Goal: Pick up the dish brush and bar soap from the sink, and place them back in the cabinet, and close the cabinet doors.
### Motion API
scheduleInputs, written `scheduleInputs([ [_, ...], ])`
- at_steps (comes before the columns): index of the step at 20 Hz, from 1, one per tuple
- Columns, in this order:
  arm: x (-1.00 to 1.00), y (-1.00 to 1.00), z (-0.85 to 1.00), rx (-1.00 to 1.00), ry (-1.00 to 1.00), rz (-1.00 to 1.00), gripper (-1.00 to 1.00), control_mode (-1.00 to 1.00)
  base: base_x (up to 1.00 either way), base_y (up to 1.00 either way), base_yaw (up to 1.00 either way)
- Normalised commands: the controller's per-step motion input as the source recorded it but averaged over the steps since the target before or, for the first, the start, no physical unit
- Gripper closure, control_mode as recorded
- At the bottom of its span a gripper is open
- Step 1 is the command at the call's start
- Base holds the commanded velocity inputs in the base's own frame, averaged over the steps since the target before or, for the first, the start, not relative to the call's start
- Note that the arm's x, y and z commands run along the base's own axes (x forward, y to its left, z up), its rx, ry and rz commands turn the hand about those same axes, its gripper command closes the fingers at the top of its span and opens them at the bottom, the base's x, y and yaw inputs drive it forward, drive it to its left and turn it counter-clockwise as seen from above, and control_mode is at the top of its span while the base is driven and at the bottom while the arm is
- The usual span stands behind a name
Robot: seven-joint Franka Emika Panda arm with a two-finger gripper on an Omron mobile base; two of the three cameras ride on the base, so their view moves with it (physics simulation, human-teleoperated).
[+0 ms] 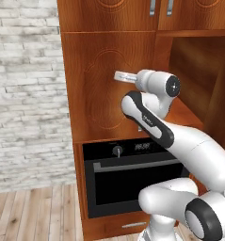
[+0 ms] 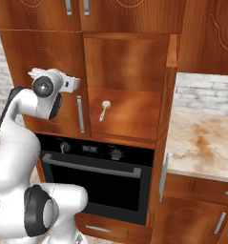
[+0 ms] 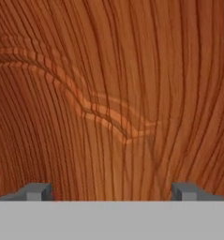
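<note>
- Whitewashed brick wall point(image 1: 24, 94) and plank floor point(image 1: 34, 212) lie to the left of the cabinet point(image 2: 129, 71); a marble counter point(image 2: 201, 143) lies to its right.
- Dish brush point(image 2: 104, 109) lies on the cabinet shelf, head toward the far side, handle toward the near edge. I cannot make out the bar soap.
- Cabinet doors: left door point(image 1: 104, 84) is shut, flush with the cabinet front; right door point(image 2: 171, 95) stands edge-on, open.
- Gripper point(image 3: 112, 190) faces the carved panel of the left door at close range, fingers spread wide, holding nothing.
- Judgement: the left door appears to be closed already, with the right door left to close. The next move calls for leaving the left door and going over to close the right door.
- Writing: the oven point(image 2: 94, 176) shows a small display; its characters are too small to read. A brand logo is visible on the robot arm.
</note>
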Motion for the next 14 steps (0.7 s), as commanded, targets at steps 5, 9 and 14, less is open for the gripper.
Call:
scheduleInputs([
  [5,-0.38,-0.04,0.00,0.00,-0.01,0.02,-1.00,-1.00,0.00,0.00,0.00],
  [9,-0.49,-0.09,0.01,0.00,-0.05,0.00,-1.00,-1.00,0.00,0.00,0.00],
  [14,-0.48,-0.22,0.03,0.00,-0.02,0.00,-1.00,-1.00,0.00,0.00,0.00],
])
